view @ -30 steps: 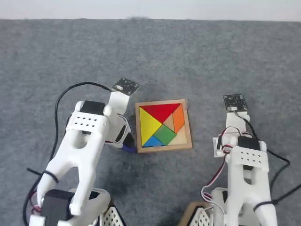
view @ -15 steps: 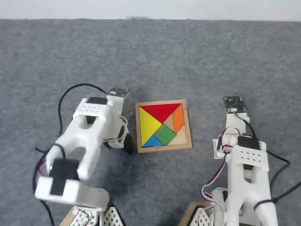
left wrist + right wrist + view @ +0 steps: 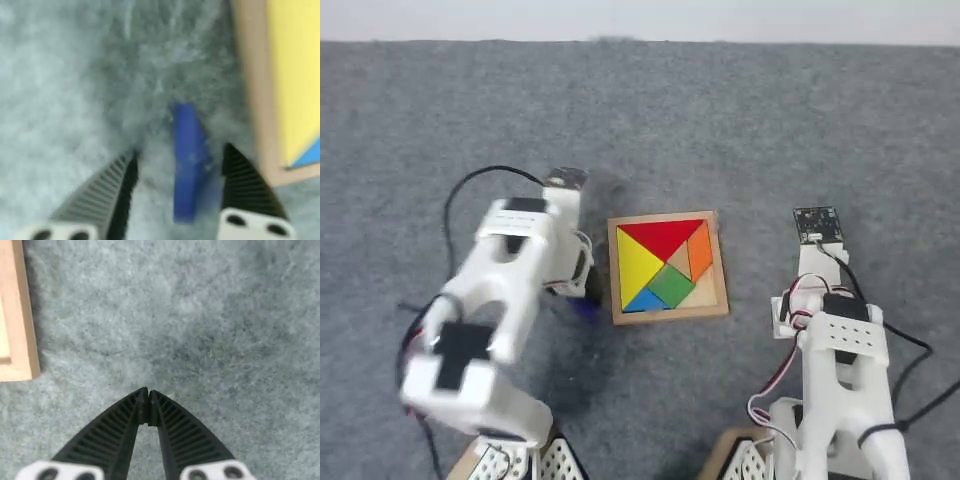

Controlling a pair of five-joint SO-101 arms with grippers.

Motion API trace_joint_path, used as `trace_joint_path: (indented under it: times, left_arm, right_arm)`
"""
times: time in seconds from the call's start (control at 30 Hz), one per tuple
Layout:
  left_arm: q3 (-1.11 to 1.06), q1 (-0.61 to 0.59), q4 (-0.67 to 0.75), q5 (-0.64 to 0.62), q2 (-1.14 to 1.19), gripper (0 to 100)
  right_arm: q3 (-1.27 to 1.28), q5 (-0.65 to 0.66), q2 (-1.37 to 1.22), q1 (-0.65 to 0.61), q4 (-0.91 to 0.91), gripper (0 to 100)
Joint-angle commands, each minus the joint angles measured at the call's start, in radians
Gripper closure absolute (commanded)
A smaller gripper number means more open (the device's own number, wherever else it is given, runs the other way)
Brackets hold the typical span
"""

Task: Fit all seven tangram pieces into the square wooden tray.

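Grey carpeted table [image 3: 750, 120], wooden tray [image 3: 670, 315] on it, blue piece [image 3: 586, 309] beside

The high camera looks down over the grey table [image 3: 740, 120] from well above, with the arms' bases at its near edge. Each wrist camera sits very close to the table top, looking past the left gripper [image 3: 179, 156] or the right gripper [image 3: 145, 395]. All three views share the rim of the wooden tray [image 3: 670, 315].
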State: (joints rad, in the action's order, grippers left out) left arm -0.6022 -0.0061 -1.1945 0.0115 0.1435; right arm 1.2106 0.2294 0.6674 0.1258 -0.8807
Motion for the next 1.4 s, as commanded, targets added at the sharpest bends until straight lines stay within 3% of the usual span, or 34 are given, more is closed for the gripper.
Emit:
trace_joint_path:
  times: [0.0,0.23,0.4,0.77,1.0,1.17,1.37]
  left_arm:
    - [0.013,0.044,0.011,-0.028,0.061,76]
    - [0.018,0.026,0.002,-0.017,0.068,84]
    - [0.033,-0.023,-0.012,0.064,0.066,89]
    - [0.183,-0.046,-0.164,0.132,0.066,99]
    - [0.344,0.089,-0.302,0.124,0.066,99]
    - [0.507,0.265,-0.41,0.103,0.066,99]
    - [0.639,0.503,-0.373,0.103,0.095,99]
  right_arm:
    - [-0.006,0.009,-0.001,0.013,0.019,99.1]
    - [-0.006,0.009,-0.001,0.013,0.021,99.1]
    - [-0.006,0.009,-0.001,0.013,0.021,99.1]
    - [-0.005,0.009,-0.001,0.013,0.021,99.1]
    - [0.02,0.009,0.008,0.01,0.024,99.1]
    - [0.025,0.009,-0.001,0.013,0.048,99.1]
    - [0.034,0.009,0.001,0.013,0.05,99.1]
